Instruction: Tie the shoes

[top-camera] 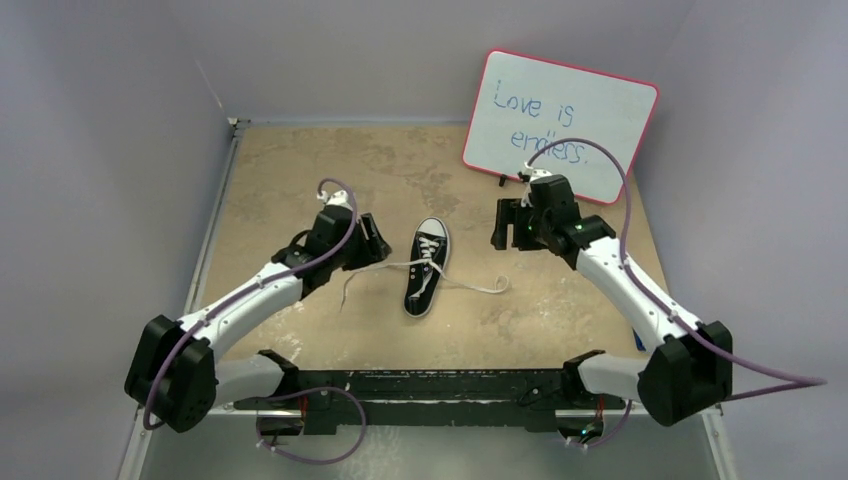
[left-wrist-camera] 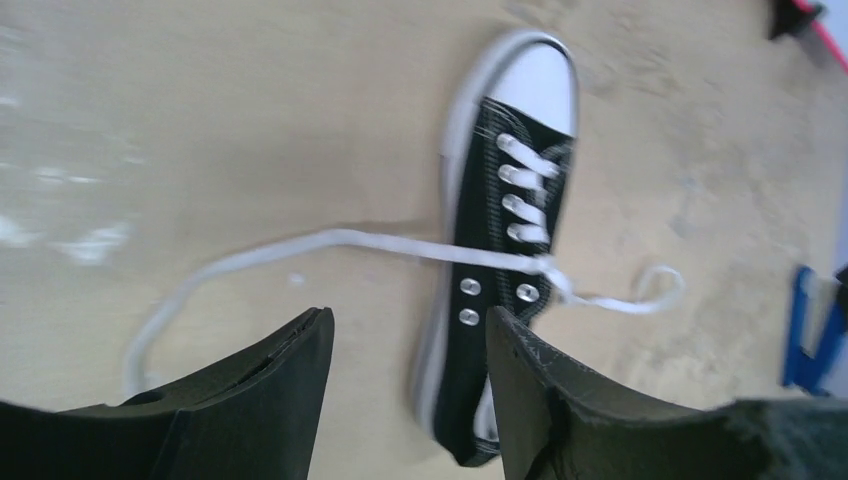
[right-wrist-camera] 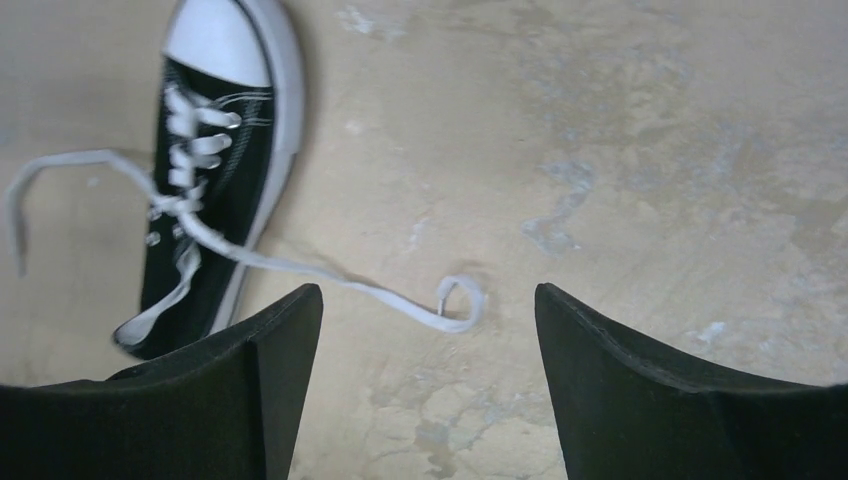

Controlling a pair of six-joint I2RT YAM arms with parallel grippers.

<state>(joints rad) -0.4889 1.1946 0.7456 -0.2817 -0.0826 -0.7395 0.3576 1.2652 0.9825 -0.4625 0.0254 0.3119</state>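
A small black sneaker [top-camera: 426,268] with a white toe cap lies mid-table, toe pointing away. It also shows in the left wrist view [left-wrist-camera: 500,250] and the right wrist view [right-wrist-camera: 215,170]. Its white laces cross in a simple knot over the tongue. One lace [top-camera: 478,286] trails right and ends in a curl [right-wrist-camera: 455,305]. The other lace [top-camera: 352,281] trails left [left-wrist-camera: 250,255]. My left gripper [top-camera: 381,243] hovers just left of the shoe, open and empty [left-wrist-camera: 410,325]. My right gripper [top-camera: 502,226] hovers to the right of the shoe, open and empty [right-wrist-camera: 430,300].
A whiteboard [top-camera: 560,125] with a pink rim and the words "Love is endless." leans at the back right. Grey walls close in the table on the left, back and right. A blue object [left-wrist-camera: 810,325] lies at the right edge of the left wrist view.
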